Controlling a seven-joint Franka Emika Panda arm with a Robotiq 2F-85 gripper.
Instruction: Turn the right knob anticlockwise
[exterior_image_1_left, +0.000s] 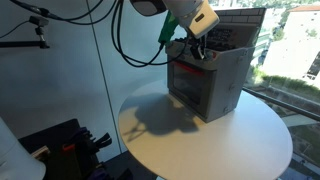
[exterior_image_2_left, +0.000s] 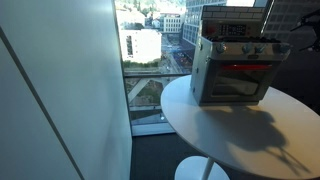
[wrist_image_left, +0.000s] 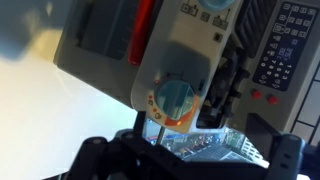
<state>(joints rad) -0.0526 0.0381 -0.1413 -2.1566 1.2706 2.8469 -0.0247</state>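
Observation:
A grey toy oven stands on the round white table in both exterior views (exterior_image_1_left: 212, 85) (exterior_image_2_left: 232, 68). In the wrist view a teal knob (wrist_image_left: 175, 97) with an orange ring sits on the oven's white panel. My gripper (wrist_image_left: 195, 135) is open, its dark fingers spread wide just below and in front of this knob, not closed on it. In an exterior view the gripper (exterior_image_1_left: 190, 45) hangs at the oven's upper front corner. Other knobs show as small shapes on the oven's top panel (exterior_image_2_left: 238, 30). I cannot tell from the wrist view which knob this is.
The round white table (exterior_image_1_left: 190, 145) (exterior_image_2_left: 230, 135) carries only the oven. A tall window with a city view lies behind (exterior_image_2_left: 150, 45). Black cables hang from the arm (exterior_image_1_left: 125, 40). A button panel (wrist_image_left: 295, 40) and red buttons (wrist_image_left: 262, 96) sit beside the knob.

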